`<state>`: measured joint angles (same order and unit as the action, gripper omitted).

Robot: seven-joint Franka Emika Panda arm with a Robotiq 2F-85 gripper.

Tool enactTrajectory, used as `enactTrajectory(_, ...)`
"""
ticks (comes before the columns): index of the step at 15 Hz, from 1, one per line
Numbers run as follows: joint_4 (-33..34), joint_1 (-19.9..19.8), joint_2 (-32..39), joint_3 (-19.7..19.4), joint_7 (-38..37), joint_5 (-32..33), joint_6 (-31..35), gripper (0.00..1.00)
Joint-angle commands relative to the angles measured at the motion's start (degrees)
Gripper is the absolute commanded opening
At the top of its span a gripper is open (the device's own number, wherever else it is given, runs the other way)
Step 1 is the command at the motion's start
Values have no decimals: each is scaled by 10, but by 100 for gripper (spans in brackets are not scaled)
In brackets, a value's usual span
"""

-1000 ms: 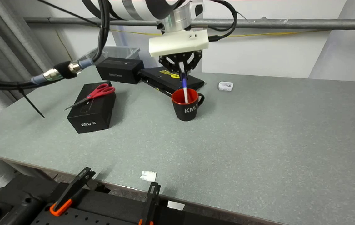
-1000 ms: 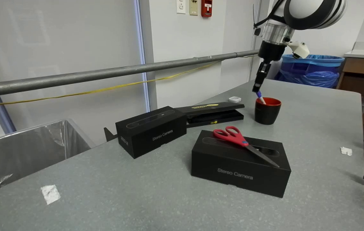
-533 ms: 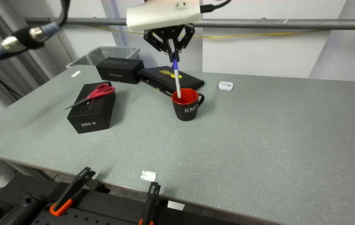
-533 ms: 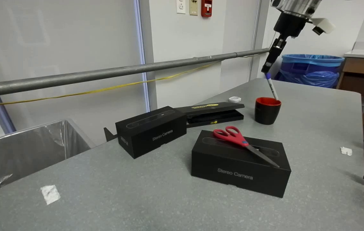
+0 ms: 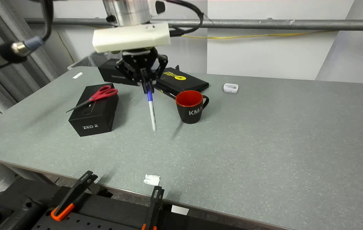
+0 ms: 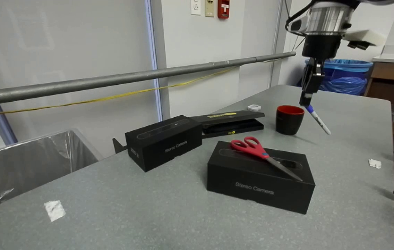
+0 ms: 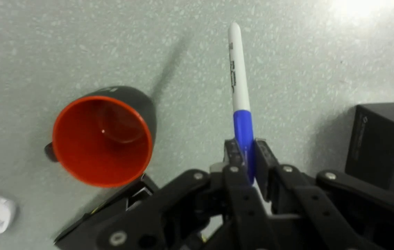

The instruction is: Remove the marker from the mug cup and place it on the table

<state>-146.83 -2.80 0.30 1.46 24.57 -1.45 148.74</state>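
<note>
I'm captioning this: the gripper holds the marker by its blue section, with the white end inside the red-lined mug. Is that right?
Not quite: the marker isn't in the red-lined mug. The wrist view shows its white end outside, beside the mug. The gripper does hold it by its blue section.

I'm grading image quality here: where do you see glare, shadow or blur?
In the wrist view, glare whites out part of the table at upper right, and print on the marker and white case is too blurred to read; in both exterior views, a slim shadow lies beside the mug; in an exterior view, lettering on the nearer box reads clearly.
</note>
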Motion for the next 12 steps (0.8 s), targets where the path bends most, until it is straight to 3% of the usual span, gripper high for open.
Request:
enactTrajectory(1,66,22,124,5,-37,31,-4,4)
enactTrajectory(8,116,47,209,4,-83,91,21,4)
enactTrajectory(10,119,51,213,0,-99,109,32,40)
enactTrajectory(12,121,53,215,-2,-107,122,41,54)
